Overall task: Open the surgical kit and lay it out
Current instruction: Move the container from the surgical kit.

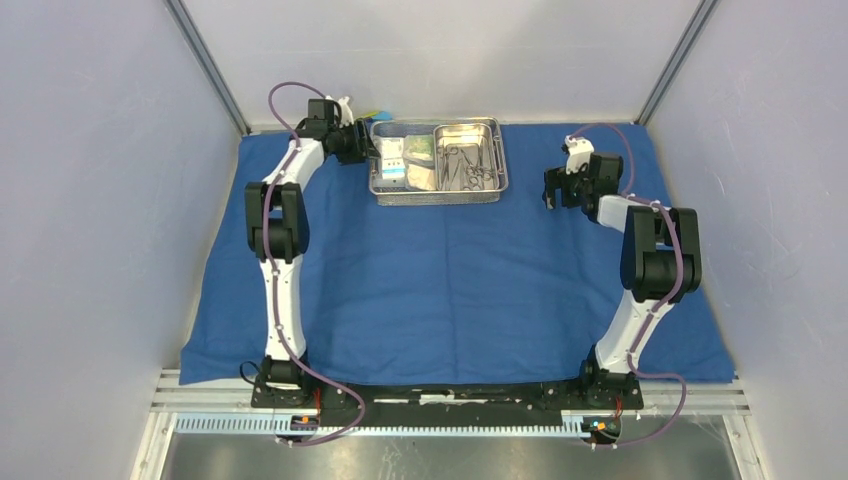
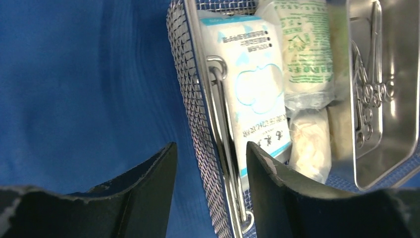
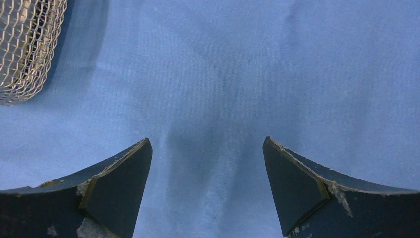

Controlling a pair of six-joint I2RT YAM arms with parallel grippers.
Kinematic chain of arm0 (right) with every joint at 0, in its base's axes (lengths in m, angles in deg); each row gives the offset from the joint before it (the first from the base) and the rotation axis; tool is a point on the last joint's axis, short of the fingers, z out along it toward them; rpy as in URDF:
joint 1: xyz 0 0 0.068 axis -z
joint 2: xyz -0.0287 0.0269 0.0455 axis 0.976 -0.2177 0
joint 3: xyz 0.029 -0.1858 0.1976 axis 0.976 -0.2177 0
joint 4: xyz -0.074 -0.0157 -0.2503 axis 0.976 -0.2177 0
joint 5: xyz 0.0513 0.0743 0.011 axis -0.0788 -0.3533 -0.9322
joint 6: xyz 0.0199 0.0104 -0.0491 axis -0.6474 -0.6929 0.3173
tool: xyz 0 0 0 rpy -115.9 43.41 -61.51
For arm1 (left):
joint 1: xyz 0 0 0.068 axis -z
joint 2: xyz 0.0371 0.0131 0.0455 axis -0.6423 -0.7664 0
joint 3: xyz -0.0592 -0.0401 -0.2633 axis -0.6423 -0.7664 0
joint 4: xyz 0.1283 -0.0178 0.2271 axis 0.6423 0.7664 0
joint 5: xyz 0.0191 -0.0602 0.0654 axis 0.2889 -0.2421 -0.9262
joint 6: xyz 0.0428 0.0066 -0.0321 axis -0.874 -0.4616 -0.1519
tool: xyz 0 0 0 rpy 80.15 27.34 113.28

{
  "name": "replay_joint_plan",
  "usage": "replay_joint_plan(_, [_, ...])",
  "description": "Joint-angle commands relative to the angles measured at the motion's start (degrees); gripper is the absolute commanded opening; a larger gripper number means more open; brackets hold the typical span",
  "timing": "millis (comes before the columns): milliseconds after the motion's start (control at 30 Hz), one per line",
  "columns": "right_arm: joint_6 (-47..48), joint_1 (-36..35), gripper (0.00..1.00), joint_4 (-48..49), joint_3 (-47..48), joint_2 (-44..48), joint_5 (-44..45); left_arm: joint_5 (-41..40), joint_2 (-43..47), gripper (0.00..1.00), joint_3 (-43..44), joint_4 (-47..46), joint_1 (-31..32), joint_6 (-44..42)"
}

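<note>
My left gripper is standing part-open astride the left wall of the wire-mesh tray, gripping nothing; the right gripper is hanging wide over bare blue cloth. The cloth is lying spread, tray at far centre, so I am judging unwrapping done. Packets and the steel pan holding instruments are sitting inside, not yet laid out.

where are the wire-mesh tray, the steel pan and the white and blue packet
wire-mesh tray (image 2: 190,99), left wrist view, on its mesh side wall
steel pan (image 2: 401,49), left wrist view, on its bare floor
white and blue packet (image 2: 257,84), left wrist view, on the middle of its printed face
</note>
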Motion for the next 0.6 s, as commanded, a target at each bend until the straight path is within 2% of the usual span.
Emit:
replay_joint_plan(0, [-1.86, 0.04, 0.91, 0.22, 3.19, -1.03, 0.47, 0.73, -2.15, 0.59, 3.19, -0.80, 0.36, 4.92])
replay_joint_plan(333, [-1.86, 0.21, 0.91, -3.05, 4.79, -3.09, 3.70, 2.84, -2.70, 0.37, 3.37, -2.79, 0.38, 8.90])
replay_joint_plan(567, [-2.14, 0.39, 0.91, -3.94, 5.32, -3.77, 5.22, 2.67, -3.68, 0.09, 4.63, -2.40, 0.38, 11.65])
